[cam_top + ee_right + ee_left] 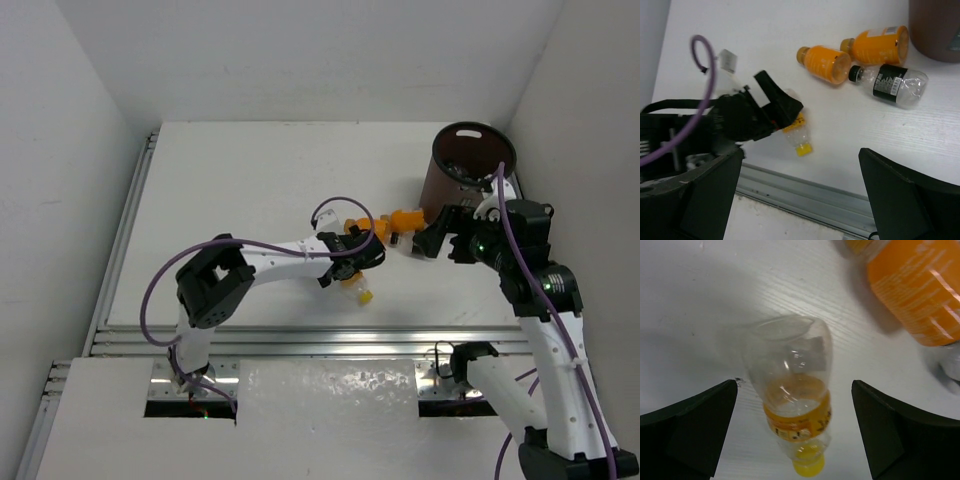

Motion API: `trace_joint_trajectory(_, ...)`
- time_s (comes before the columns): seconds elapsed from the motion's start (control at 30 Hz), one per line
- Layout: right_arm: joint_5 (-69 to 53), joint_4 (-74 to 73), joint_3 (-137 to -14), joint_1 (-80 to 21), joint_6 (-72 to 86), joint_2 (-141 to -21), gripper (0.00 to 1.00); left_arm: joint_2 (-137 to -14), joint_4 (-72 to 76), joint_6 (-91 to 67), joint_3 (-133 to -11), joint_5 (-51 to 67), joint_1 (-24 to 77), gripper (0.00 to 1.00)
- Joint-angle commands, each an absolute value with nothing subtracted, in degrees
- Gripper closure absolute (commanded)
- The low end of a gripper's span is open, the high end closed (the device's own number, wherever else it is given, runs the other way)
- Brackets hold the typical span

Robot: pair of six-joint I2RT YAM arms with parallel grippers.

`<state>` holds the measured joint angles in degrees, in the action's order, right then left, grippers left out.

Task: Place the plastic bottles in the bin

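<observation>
Flanking clear bottle (pixel 790 360) — left pincer (pixel 794 384) wide-open

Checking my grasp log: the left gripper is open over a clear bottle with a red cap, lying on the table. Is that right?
Not quite: the cap is yellow, not red, as the left wrist view shows. The rest holds: the left gripper is open over the clear bottle, which lies on the table.

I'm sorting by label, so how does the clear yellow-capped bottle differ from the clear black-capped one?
The clear plastic yellow-capped bottle wears an orange label band; the clear plastic black-capped bottle wears a black one. The yellow-capped bottle lies by itself; the black-capped bottle lies beside two orange bottles. Both lie on their sides.
</observation>
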<state>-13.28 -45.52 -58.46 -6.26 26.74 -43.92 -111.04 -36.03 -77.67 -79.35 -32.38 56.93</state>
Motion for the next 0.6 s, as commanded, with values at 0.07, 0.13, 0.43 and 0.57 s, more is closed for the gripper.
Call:
trace_joint_trajectory(0.07, -17.48, -43.33, -60.65, -6.77, 26.46, -44.03, 0.01, -115.83, -37.36, -77.52, -81.3, -32.09, 55.55, 0.16)
trace_joint_trajectory(0.13, -17.75, -43.16, -59.77, -6.68, 26.19, -44.21, 0.01, -116.81, -36.74, -76.99, -80.6, -31.38, 54.94, 0.54)
trace_joint_trajectory(0.43, -52.08, -22.2, -42.65, -7.64, 35.92, -42.71, 0.01, -96.62, -24.48, -69.89, -63.74, -32.96, 55.54, 1.0)
trace_joint_trajectory(0.57, -44.14, -9.79, -36.31, -18.69, 40.16, -42.19, 0.01, -82.12, -8.04, -62.42, -48.72, -28.58, 56.07, 1.0)
